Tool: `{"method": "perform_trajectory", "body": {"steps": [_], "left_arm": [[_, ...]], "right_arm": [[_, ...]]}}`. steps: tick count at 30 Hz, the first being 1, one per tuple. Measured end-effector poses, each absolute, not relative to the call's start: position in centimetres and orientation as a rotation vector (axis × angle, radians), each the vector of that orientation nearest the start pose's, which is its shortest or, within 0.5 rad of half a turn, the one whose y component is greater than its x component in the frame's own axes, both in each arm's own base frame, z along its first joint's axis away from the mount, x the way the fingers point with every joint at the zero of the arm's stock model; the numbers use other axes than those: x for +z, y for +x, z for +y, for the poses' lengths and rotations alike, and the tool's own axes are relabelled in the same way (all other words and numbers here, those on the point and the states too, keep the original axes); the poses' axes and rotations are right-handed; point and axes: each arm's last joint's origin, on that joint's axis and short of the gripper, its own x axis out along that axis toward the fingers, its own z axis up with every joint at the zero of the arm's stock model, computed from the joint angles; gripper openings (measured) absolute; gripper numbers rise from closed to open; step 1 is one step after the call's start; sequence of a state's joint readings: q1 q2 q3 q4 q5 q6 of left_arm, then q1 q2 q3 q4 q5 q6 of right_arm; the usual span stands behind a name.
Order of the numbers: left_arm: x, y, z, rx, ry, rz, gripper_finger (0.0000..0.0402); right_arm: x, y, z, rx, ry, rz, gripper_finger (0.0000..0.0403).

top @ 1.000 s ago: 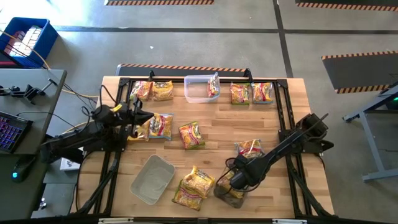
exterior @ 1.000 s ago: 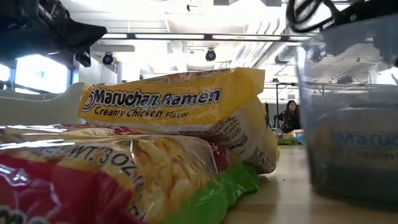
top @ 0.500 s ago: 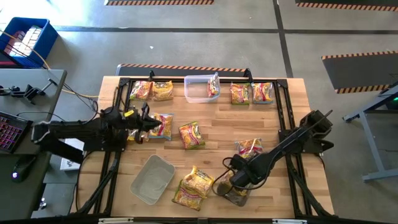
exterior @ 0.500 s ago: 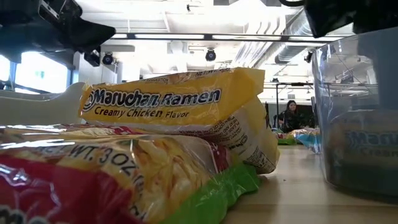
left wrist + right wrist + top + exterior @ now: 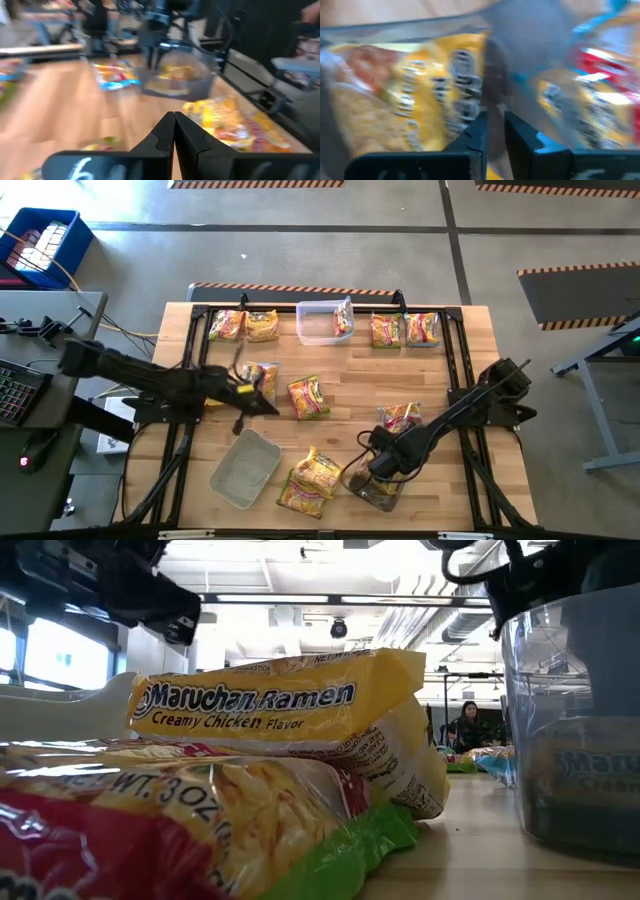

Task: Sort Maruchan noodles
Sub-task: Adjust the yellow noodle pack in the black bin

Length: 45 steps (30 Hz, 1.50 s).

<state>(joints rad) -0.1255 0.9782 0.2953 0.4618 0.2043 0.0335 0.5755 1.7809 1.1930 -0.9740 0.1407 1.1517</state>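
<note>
bare wood spreads around the shut, empty left tool [image 5: 262, 406]; right tool [image 5: 362, 476], slightly parted, inside tub [image 5: 377, 492].

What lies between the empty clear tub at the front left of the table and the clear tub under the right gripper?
In the high view, two yellow ramen packets lie overlapping between the empty tub and the tub beneath the right gripper.

a yellow maruchan ramen creamy chicken packet [image 5: 290, 715] fills the centre of the frame, resting on a red, yellow and green packet [image 5: 190, 830] across the lower left. a clear tub [image 5: 575, 730] with a packet inside stands at the right edge. dark arm parts [image 5: 110, 580] hang at upper left. a person [image 5: 466, 725] sits far behind.
</note>
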Motion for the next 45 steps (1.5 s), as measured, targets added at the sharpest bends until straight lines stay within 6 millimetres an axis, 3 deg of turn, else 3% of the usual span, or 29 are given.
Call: {"method": "perform_trajectory", "body": {"steps": [5, 10, 18, 23, 33, 39, 45], "left_arm": [[19.4, 22.0, -7.0, -0.452, 0.020, 0.265, 0.0003], [19.0, 26.0, -11.8, -0.437, 0.076, 0.258, 0.0003], [16.3, 32.9, -19.0, -0.363, 0.134, 0.273, 0.0003], [14.6, 35.4, -22.2, -0.368, 0.147, 0.276, 0.0003], [12.1, 38.8, -25.2, -0.336, 0.104, 0.319, 0.0003], [10.7, 39.9, -25.5, -0.205, 0.109, 0.339, 0.0003], [10.1, 40.0, -25.3, -0.117, 0.071, 0.348, 0.0003]], "right_arm": [[17.6, 26.5, 16.7, -0.481, 0.359, 1.411, 0.0011], [17.7, 26.1, 16.5, -0.498, 0.351, 1.448, 0.0002], [17.7, 25.7, 16.4, -0.559, 0.384, 1.482, 0.0000], [17.7, 25.8, 16.6, -0.557, 0.414, 1.462, 0.0000], [17.7, 26.5, 17.2, -0.554, 0.536, 1.393, 0.0000], [17.8, 27.0, 17.7, -0.482, 0.587, 1.381, 0.0000], [18.9, 26.0, 17.6, -0.588, 0.492, 1.417, 0.0000]]}}
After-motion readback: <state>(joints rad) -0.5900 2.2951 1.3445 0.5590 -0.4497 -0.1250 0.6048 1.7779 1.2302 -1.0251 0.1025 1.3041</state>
